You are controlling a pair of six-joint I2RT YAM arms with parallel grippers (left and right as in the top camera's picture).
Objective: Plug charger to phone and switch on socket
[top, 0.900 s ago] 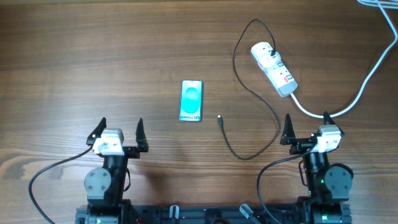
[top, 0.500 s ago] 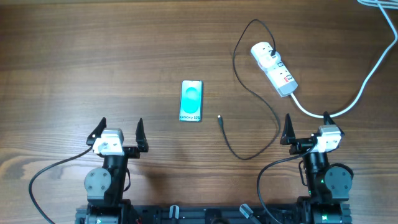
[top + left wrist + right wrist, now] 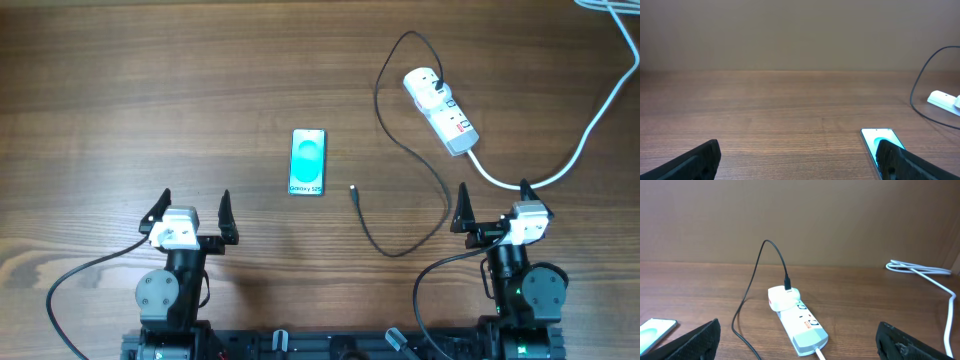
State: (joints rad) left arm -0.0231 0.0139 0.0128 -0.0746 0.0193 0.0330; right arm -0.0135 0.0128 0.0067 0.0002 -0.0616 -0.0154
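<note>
The phone (image 3: 308, 161) lies flat mid-table with its teal screen up; its edge also shows in the left wrist view (image 3: 879, 141) and the right wrist view (image 3: 655, 331). The charger cable (image 3: 400, 140) loops from the white adapter on the socket (image 3: 442, 112) down to its black connector tip (image 3: 353, 189), which lies right of the phone, apart from it. The socket (image 3: 800, 323) lies at the back right with its thick white cord (image 3: 590, 130). My left gripper (image 3: 190, 215) is open and empty near the front left. My right gripper (image 3: 492, 208) is open and empty in front of the socket.
The wooden table (image 3: 150, 90) fills the view. The thick white cord runs off the back right edge and also shows in the right wrist view (image 3: 925, 275). Black arm cables trail at the front by both bases.
</note>
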